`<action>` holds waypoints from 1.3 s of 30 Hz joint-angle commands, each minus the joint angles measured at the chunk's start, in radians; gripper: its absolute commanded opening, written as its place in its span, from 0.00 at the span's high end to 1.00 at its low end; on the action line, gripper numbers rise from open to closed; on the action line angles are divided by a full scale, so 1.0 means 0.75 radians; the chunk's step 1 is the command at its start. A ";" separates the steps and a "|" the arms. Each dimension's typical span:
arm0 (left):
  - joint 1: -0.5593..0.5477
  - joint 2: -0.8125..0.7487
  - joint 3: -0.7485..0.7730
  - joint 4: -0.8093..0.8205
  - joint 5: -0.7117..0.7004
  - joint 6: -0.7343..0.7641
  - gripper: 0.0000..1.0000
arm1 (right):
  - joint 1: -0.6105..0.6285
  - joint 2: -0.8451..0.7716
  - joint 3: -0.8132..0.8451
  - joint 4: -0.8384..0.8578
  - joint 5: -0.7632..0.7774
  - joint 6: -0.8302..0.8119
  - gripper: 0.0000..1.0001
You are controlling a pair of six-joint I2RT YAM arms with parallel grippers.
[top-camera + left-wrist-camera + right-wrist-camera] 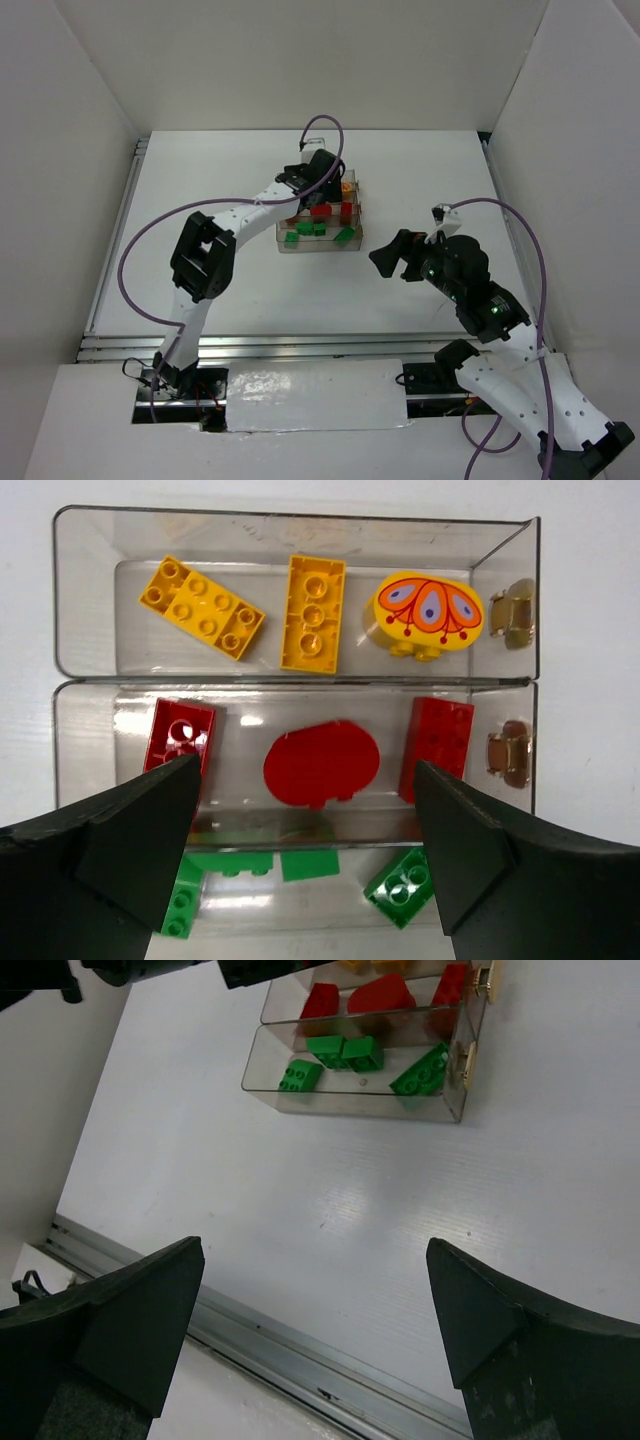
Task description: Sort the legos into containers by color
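The left gripper (306, 800) and right gripper (315, 1260) are spread wide and empty; the legos (312, 612) in the containers (90, 540) look light, hard and slippery, best pinched on flat sides.

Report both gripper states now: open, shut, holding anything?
Left gripper: open, holding nothing, above the containers.
Right gripper: open, holding nothing, over the table.

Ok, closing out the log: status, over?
Left gripper open, empty, above containers. Right gripper open, empty. Legos binned by colour, none loose. Nothing blocking.
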 commanded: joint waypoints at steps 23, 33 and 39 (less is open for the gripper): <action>0.097 -1.687 -0.781 -0.748 -0.486 -0.159 0.01 | 0.007 -0.192 0.750 -0.729 0.557 -0.089 0.00; 0.097 -2.059 -0.807 -0.959 -0.599 -0.118 0.00 | 0.007 -0.374 0.863 -0.944 0.690 -0.161 0.00; 0.097 -2.243 -0.818 -1.014 -0.585 -0.126 0.01 | 0.007 -0.436 0.865 -0.940 0.669 -0.159 0.00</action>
